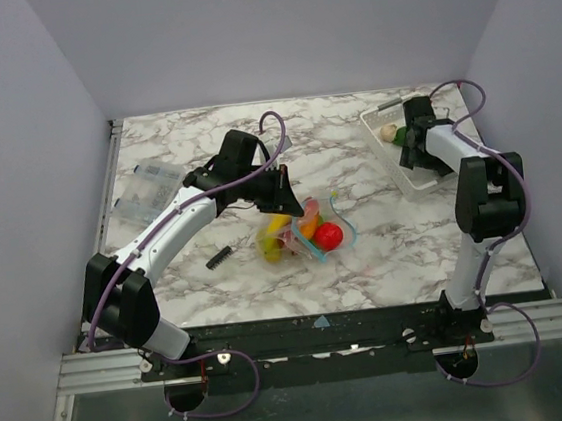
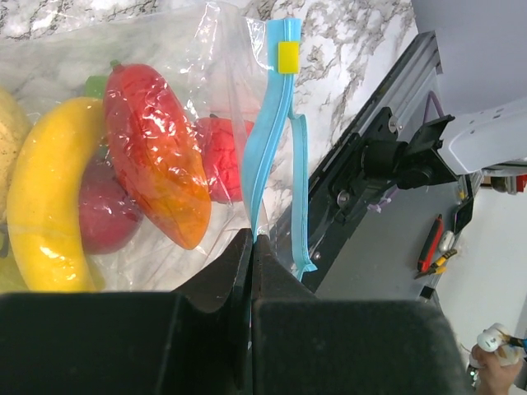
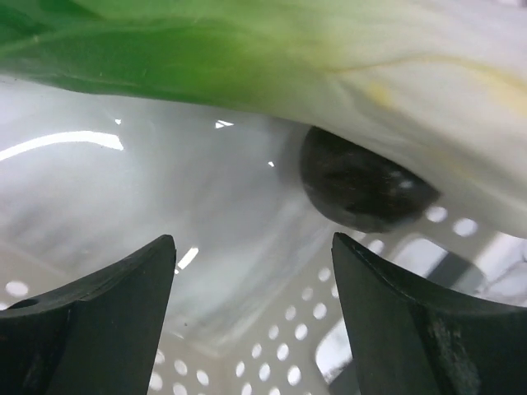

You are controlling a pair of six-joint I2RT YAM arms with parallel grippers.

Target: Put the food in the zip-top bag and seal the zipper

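The clear zip-top bag (image 1: 308, 230) lies mid-table with food inside: a yellow banana (image 2: 49, 197), a red-orange piece (image 2: 156, 156) and a red piece (image 2: 222, 156). My left gripper (image 1: 278, 199) is shut on the bag's mouth edge (image 2: 253, 240), pinching the teal zipper (image 2: 268, 140) well away from its yellow slider (image 2: 287, 58). My right gripper (image 1: 403, 142) is down in the white basket (image 1: 421, 182), open (image 3: 254, 247), with nothing between its fingers. Just ahead of it lie a green-and-white vegetable (image 3: 247, 49) and a dark round food piece (image 3: 362, 185).
A small black bar (image 1: 218, 257) lies on the marble left of the bag. A clear packet (image 1: 148, 184) sits at the table's far left. The perforated basket wall (image 3: 288, 346) is close under the right fingers.
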